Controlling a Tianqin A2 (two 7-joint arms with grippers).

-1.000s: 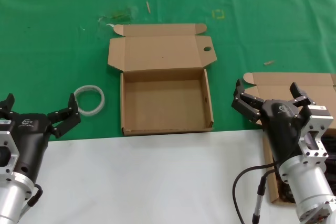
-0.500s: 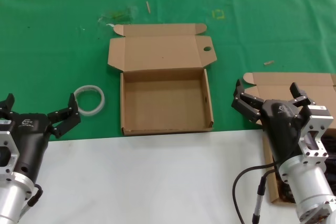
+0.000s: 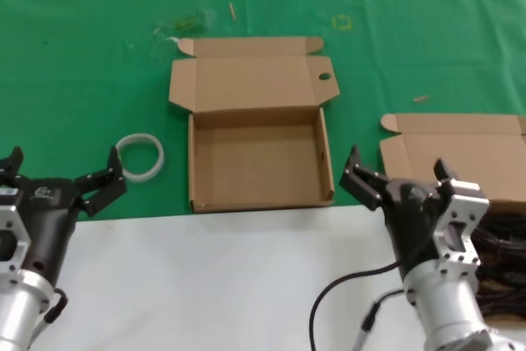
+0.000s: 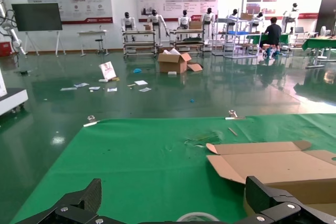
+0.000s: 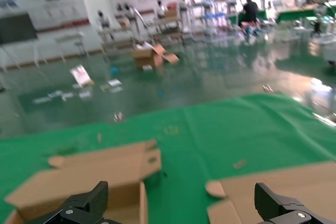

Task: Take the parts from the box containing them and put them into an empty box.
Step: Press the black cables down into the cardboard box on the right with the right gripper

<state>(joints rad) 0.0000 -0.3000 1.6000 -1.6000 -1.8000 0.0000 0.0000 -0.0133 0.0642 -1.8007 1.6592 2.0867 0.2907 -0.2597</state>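
Note:
The empty box [image 3: 256, 166] lies open mid-table on the green cloth, its lid tab pierced by a round hole [image 3: 325, 76]. At the right edge stands the box containing the parts [image 3: 460, 150], lid folded back. Black coiled cords, the parts [image 3: 501, 234], show inside it behind my right arm. My right gripper [image 3: 399, 180] hangs open between the two boxes, above the gap of green cloth, holding nothing. The right wrist view shows the holed box [image 5: 89, 177] and the other lid [image 5: 283, 190] on either side of the gripper [image 5: 181, 203]. My left gripper [image 3: 64, 172] waits open at the near left.
A white ring [image 3: 140, 156] lies on the cloth just beyond my left gripper, and its top edge shows in the left wrist view [image 4: 198, 216]. A white table surface [image 3: 230, 285] runs along the near side. My right arm's own black cable [image 3: 337, 302] loops over it.
My right arm has shifted left and nearer, so its gripper now sits closer to the empty box and the black cords in the right box are uncovered. The left arm is still.

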